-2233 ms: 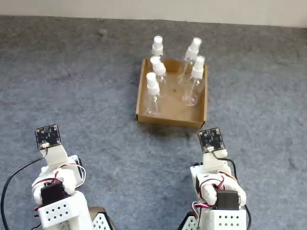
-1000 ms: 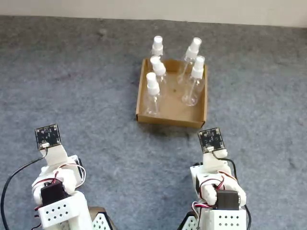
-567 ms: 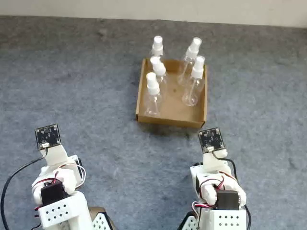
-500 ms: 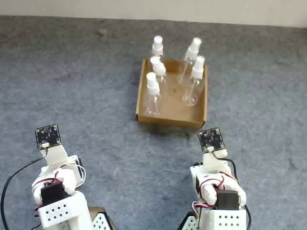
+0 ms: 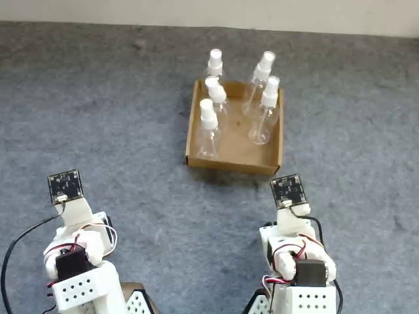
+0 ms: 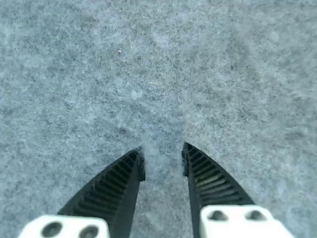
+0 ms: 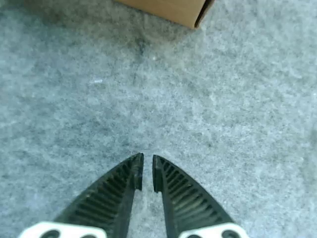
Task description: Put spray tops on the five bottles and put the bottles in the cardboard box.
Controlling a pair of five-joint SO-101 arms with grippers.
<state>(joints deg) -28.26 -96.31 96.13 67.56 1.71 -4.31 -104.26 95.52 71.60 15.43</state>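
Both grippers hang low over the grey carpet [image 5: 98, 131], well short of the cardboard box [image 5: 229, 163], and neither holds anything. My left gripper [image 6: 162, 157] is parted a little, with carpet showing between its tips. My right gripper [image 7: 147, 168] is closed to a thin slit, and a corner of the box lies on the carpet beyond it.

Four clear bottles stand upright in the box, each with a white spray top on: the near-left bottle [image 5: 208, 139], the mid-left bottle [image 5: 219, 108] behind it, the near-right bottle [image 5: 260, 131] and the far-right bottle [image 5: 252, 98]. A fifth bottle [image 5: 214, 76], also capped, stands at the far-left corner. I cannot tell whether its base sits inside the box or just behind the far wall.
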